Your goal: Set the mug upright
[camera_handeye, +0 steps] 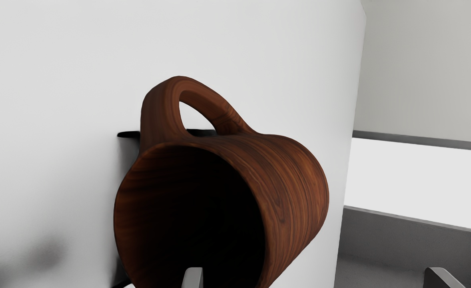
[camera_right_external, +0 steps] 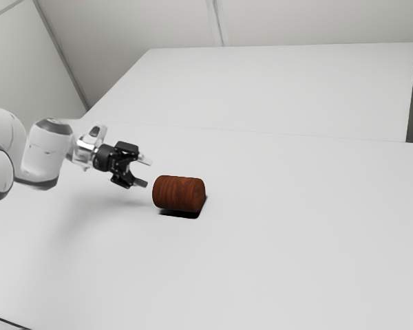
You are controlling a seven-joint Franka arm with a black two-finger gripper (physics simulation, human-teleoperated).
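The gripper (camera_right_external: 145, 172) stands at the exterior view's left of the brown wooden mug (camera_right_external: 179, 193), with a small gap between them. The mug lies on its side on the white table. In the wrist view the mug (camera_handeye: 291, 188) has its dark open mouth facing the hand, and its looped handle sticks out from the side. The gripper (camera_handeye: 314, 278) is open with nothing held; one fingertip overlaps the mouth of the mug in the picture, the other is beyond the mug's outer wall.
The white table (camera_right_external: 275, 261) extends around the mug. Behind it stands another white surface (camera_right_external: 275, 89), and pale walls rise at the back and at the exterior view's left.
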